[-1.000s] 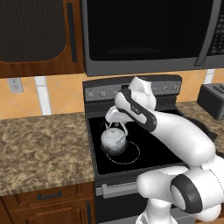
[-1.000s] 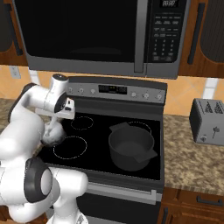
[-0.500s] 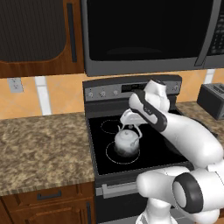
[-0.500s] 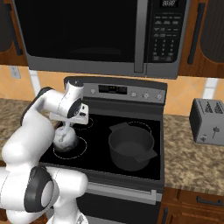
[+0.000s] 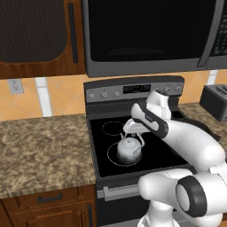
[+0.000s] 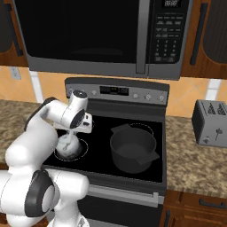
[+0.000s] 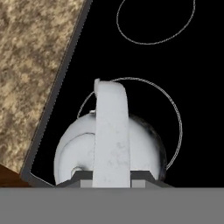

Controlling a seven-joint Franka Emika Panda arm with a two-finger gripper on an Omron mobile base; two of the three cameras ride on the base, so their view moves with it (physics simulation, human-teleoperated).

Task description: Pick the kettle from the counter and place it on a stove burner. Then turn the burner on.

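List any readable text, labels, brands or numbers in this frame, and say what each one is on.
No text can be read anywhere.
Microwave display and keypad: marks too small and blurred to read.
Stove control panel display: blurred, unreadable.
Kettle, toaster and pot: no lettering visible.

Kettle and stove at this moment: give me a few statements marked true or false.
1. The gripper is shut on the kettle's handle. True.
2. The kettle is over the counter. False: it is over the stove burner, the large front-left circle.
3. The black pot sits on the right side of the cooktop. True.
4. The toaster stands left of the stove. False: it stands on its right.
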